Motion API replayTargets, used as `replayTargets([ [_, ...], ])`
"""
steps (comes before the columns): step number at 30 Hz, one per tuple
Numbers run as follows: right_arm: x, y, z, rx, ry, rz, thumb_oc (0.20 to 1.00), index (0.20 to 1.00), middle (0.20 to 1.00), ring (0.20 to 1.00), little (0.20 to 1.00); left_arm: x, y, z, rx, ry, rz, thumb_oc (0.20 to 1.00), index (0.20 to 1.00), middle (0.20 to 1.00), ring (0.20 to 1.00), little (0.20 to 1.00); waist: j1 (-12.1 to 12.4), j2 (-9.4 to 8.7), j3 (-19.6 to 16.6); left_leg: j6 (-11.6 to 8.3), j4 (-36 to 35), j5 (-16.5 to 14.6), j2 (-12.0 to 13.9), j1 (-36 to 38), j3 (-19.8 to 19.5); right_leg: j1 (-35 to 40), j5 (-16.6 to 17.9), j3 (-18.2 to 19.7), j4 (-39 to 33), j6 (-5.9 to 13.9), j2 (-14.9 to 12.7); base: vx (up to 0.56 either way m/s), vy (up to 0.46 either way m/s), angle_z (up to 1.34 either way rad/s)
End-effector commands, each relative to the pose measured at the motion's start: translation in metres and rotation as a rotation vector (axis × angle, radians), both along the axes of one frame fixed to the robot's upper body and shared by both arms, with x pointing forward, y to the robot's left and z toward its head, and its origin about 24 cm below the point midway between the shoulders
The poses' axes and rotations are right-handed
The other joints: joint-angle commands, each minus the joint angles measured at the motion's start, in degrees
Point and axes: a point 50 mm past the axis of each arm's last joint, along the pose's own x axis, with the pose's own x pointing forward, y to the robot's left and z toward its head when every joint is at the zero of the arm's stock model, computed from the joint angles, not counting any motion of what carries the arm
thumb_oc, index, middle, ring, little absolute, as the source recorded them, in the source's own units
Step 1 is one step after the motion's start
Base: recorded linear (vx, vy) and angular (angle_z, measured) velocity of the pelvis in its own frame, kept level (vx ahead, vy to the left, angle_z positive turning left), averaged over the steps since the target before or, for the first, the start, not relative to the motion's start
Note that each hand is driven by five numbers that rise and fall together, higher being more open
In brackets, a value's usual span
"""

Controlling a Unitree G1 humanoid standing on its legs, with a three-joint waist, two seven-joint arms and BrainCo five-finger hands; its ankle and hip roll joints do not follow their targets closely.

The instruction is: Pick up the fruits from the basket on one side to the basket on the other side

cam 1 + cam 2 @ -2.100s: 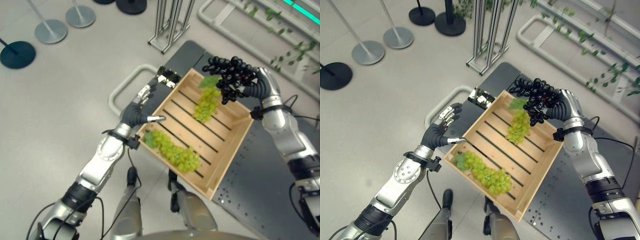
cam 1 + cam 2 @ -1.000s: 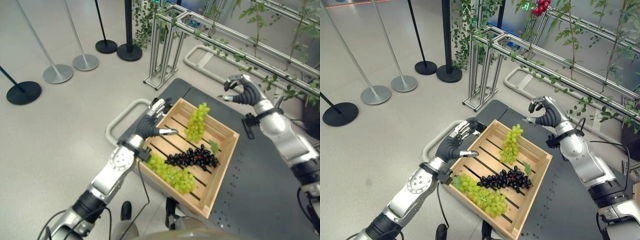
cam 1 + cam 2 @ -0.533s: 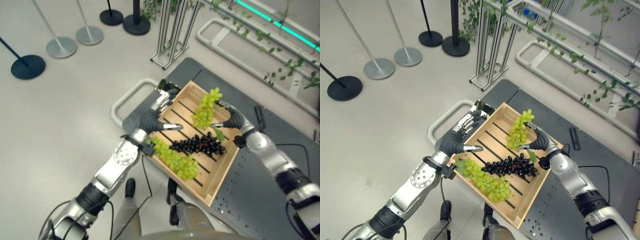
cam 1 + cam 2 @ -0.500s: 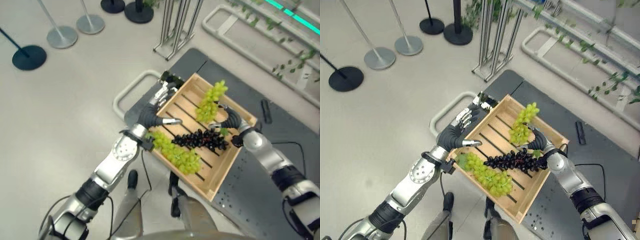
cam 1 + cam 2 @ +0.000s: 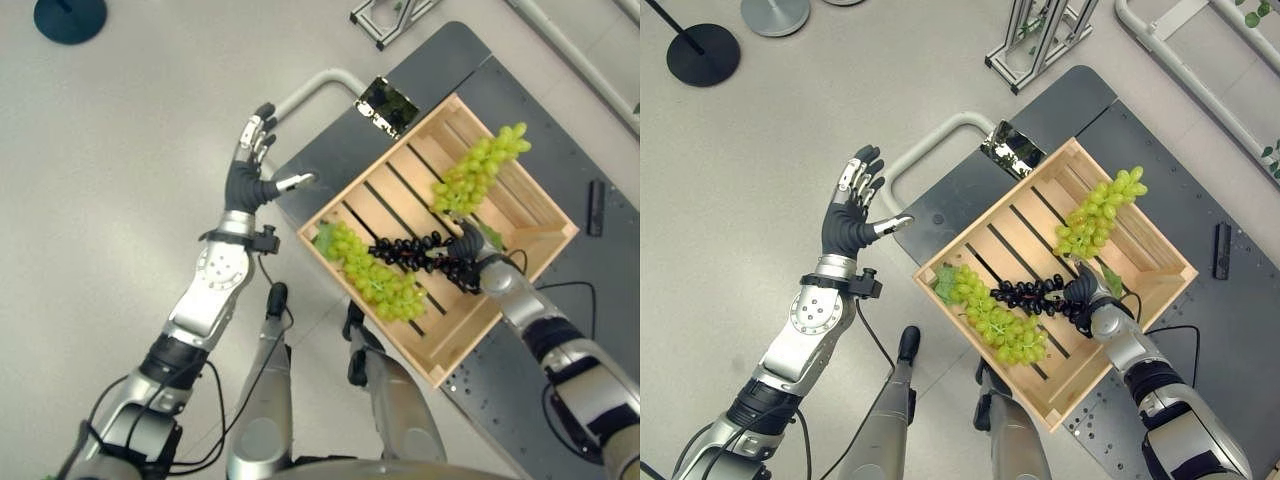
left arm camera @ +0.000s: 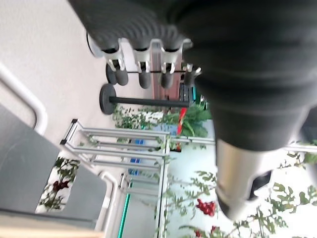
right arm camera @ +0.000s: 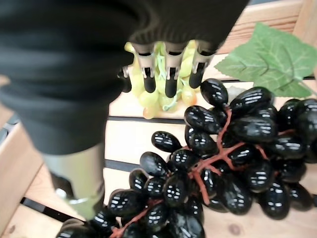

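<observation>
From my station, the black grape bunch (image 7: 233,163) runs off the right wrist view's edges. The right hand (image 5: 466,246) is in plain view over those grapes.

Bright even light, soft shadows, blurred wrist views.

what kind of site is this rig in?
Probably an indoor demo or exhibition hall, not a real farm: a smooth grey floor, a round barrier-post base, and metal-framed trellises with vines and red fruit. The grapes lie in a wooden crate on a dark cart.
</observation>
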Motion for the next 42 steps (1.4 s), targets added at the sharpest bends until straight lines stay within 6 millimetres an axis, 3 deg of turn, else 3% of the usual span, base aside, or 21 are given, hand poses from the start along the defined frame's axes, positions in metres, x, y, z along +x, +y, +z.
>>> replayTargets([
  [1, 0.007, -0.01, 0.015, -0.088, -0.023, -0.022, 1.0, 1.0, 1.0, 1.0, 1.0, -0.012, 0.001, 0.026, -0.048, -0.176, 0.015, 1.0, 1.0, 1.0, 1.0, 1.0, -0.38, 0.43, -0.17, 0.46, 4.24, -2.35, -0.47, -4.06, 2.14, -2.44, -5.38, -0.7, 7.42, 6.46, -4.5, -0.02, 0.009, 0.09],
  [2, 0.006, -0.021, 0.009, -0.138, 0.029, -0.056, 1.0, 1.0, 1.0, 1.0, 1.0, -0.012, -0.001, 0.028, -0.05, -0.189, 0.016, 1.0, 1.0, 1.0, 1.0, 1.0, -0.2, 0.72, -0.17, 0.49, 4.55, -2.33, -0.6, -4.97, 1.98, -3.15, -5.52, -1.02, 7.77, 6.44, -4.64, -0.01, 0.012, 0.07],
  [5, 0.007, -0.022, 0.009, -0.143, 0.04, -0.066, 1.0, 1.0, 1.0, 1.0, 1.0, -0.012, -0.001, 0.03, -0.052, -0.196, 0.018, 1.0, 1.0, 1.0, 1.0, 1.0, -0.28, 0.87, -0.17, 0.49, 4.7, -2.34, -0.7, -5.36, 1.89, -3.48, -5.58, -1.1, 7.93, 6.43, -4.63, 0.0, 0.01, 0.07],
  [8, -0.002, -0.036, -0.01, -0.229, 0.169, -0.101, 1.0, 1.0, 1.0, 1.0, 1.0, -0.011, -0.006, 0.034, -0.061, -0.212, 0.014, 1.0, 1.0, 1.0, 1.0, 1.0, -0.32, 1.14, -0.17, 0.62, 4.55, -2.34, -1.0, -5.84, 1.59, -3.78, -5.49, -1.41, 7.69, 6.54, -4.8, 0.01, 0.004, 0.05],
  [20, -0.029, -0.036, -0.052, -0.283, 0.356, -0.042, 1.0, 1.0, 1.0, 1.0, 1.0, -0.009, -0.006, 0.032, -0.042, -0.198, -0.004, 1.0, 1.0, 1.0, 1.0, 1.0, -1.2, 0.38, -0.17, 1.86, 4.23, -4.05, -2.78, -1.47, 3.16, 0.33, -3.91, 0.48, 6.44, 8.18, -6.42, 0.0, 0.054, 0.0],
  [25, -0.029, -0.038, -0.054, -0.384, 0.409, -0.016, 1.0, 1.0, 1.0, 1.0, 1.0, -0.009, -0.006, 0.033, -0.033, -0.203, -0.015, 1.0, 1.0, 1.0, 1.0, 1.0, -0.92, 1.02, -0.17, 2.65, 1.7, -3.36, -3.42, 0.21, 4.03, -0.68, -2.22, 1.92, 7.18, 9.5, -7.32, -0.03, 0.113, -0.11],
  [30, -0.037, -0.052, -0.058, -0.634, 0.494, -0.022, 1.0, 1.0, 1.0, 1.0, 1.0, -0.011, -0.01, 0.036, -0.046, -0.21, -0.04, 1.0, 1.0, 1.0, 1.0, 1.0, -0.6, 2.18, -0.17, 2.67, 5.92, -4.62, -4.1, -2.85, 4.01, -2.3, -3.31, 1.5, 8.43, 8.78, -7.44, 0.0, 0.01, 0.03],
  [34, -0.038, -0.056, -0.059, -0.722, 0.515, -0.045, 1.0, 1.0, 1.0, 1.0, 1.0, -0.015, -0.012, 0.037, -0.048, -0.217, -0.039, 1.0, 1.0, 1.0, 1.0, 1.0, -0.52, 3.24, -0.17, 2.47, 7.41, -4.76, -4.09, -5.71, 3.95, -4.53, -3.71, 1.36, 8.84, 8.29, -7.23, 0.0, 0.002, 0.01],
  [42, -0.025, -0.065, -0.035, -0.767, 0.448, -0.147, 1.0, 1.0, 1.0, 1.0, 1.0, -0.019, -0.011, 0.037, -0.055, -0.215, -0.019, 1.0, 1.0, 1.0, 1.0, 1.0, -0.35, 4.84, -0.17, 2.18, 10.45, -4.86, -4.07, -12.61, 3.27, -10.76, -4.86, 0.69, 11.52, 7.39, -6.86, -0.01, -0.006, 0.02],
])
